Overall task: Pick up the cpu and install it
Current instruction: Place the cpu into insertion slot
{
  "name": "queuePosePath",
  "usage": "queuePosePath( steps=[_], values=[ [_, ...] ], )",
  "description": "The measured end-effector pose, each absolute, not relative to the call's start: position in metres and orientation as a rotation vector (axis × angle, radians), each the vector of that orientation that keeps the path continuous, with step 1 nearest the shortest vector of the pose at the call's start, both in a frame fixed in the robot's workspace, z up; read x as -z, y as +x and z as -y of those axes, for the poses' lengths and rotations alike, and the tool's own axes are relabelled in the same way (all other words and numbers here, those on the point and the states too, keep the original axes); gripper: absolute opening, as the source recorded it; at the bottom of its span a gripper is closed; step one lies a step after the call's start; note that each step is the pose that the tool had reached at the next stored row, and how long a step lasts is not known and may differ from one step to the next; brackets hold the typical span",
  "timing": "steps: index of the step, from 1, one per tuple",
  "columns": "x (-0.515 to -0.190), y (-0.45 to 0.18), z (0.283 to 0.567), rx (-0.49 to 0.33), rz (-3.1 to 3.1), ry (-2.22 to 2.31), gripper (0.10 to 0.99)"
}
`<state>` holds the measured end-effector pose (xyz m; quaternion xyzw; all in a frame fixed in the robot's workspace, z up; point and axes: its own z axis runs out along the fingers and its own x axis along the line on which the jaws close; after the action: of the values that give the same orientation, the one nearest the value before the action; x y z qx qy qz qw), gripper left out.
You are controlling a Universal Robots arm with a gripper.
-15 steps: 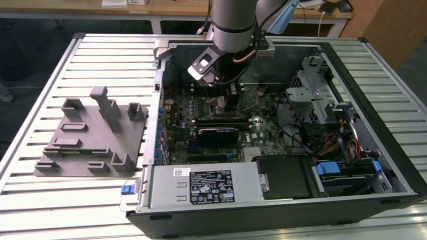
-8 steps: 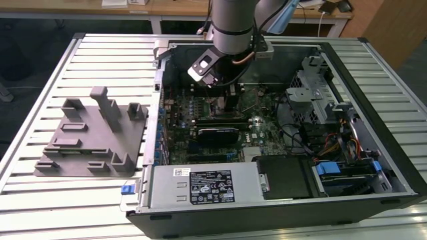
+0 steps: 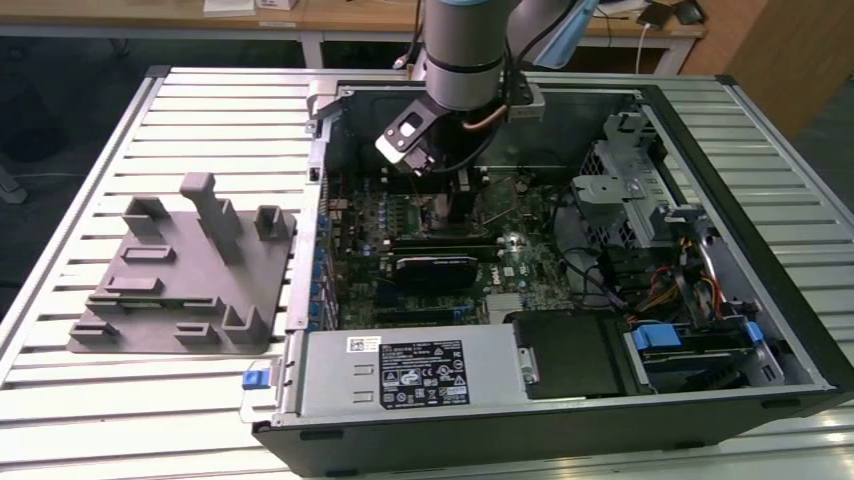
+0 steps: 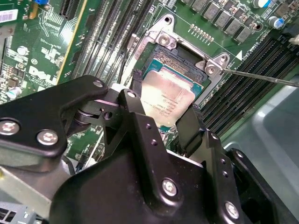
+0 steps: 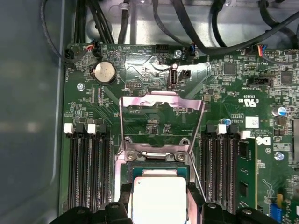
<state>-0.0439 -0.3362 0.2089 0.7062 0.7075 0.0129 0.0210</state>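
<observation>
— Where is the cpu [image 4: 170, 100] sitting?
— It is hovering at the open socket [image 5: 156, 167] on the motherboard [image 5: 224, 84], between the two banks of memory slots [image 5: 88, 172]. I cannot tell whether it is touching.
— And the gripper [image 4: 163, 109]?
— Its black fingers [image 4: 189, 128] are pressing on opposite edges of the chip, clamping it.
— The surroundings?
— The arm [image 3: 461, 50] is reaching into the computer case [image 3: 534, 440], toward the edge opposite the power supply [image 3: 400, 375]. The grey fixture block [image 3: 187, 270] is lying on the slatted table [image 3: 80, 400] beside the case.
</observation>
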Motion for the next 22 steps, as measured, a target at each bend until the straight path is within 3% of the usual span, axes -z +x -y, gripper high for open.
queuePosePath(
  steps=[22],
  values=[
    [-0.192, -0.047, 0.336, -0.039, -2.151, 2.23, 0.541]
  ],
)
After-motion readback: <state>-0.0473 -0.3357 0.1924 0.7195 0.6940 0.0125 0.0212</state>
